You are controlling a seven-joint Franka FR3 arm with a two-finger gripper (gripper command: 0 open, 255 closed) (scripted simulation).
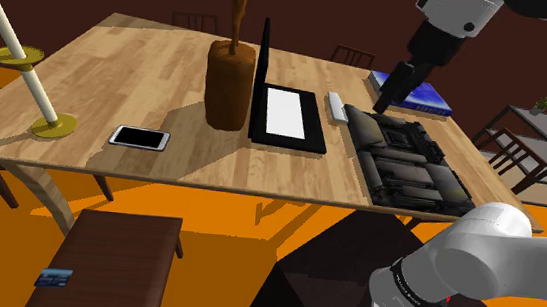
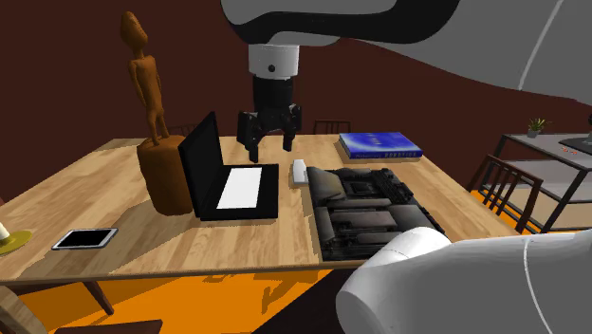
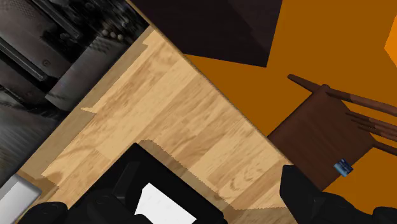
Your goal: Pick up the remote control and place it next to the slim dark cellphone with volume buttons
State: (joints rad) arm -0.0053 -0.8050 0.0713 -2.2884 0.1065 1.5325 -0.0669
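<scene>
The cellphone (image 1: 140, 138) lies flat on the wooden table (image 1: 148, 67) at the shoulder view's left. Well apart from it, the pale remote control (image 1: 336, 106) rests between the open laptop (image 1: 287, 113) and a dark bulky object (image 1: 407, 158). Farther right, the gripper (image 1: 395, 90) hovers above the table with its fingers spread and empty.

No text, label, brand or number can be read anywhere.
</scene>
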